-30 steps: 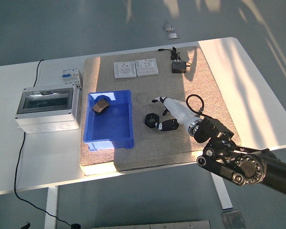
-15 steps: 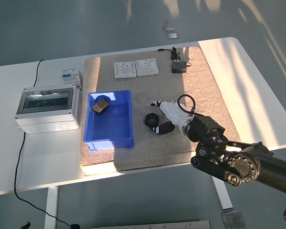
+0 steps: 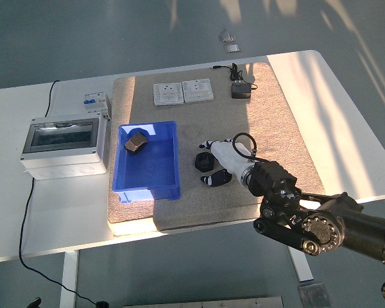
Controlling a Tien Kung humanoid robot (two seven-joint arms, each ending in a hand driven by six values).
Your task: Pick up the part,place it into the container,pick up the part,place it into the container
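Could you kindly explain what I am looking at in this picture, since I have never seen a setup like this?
This is a view from a camera high on a humanoid robot, looking down over its white table. Its black right arm ends in a white and black five-fingered hand, reaching a black hexagonal nut on the beige mat; whether it grips the nut is unclear. Left of it stands a blue plastic bin holding one dark metal part. A grey electrical box and two white wall sockets lie around.
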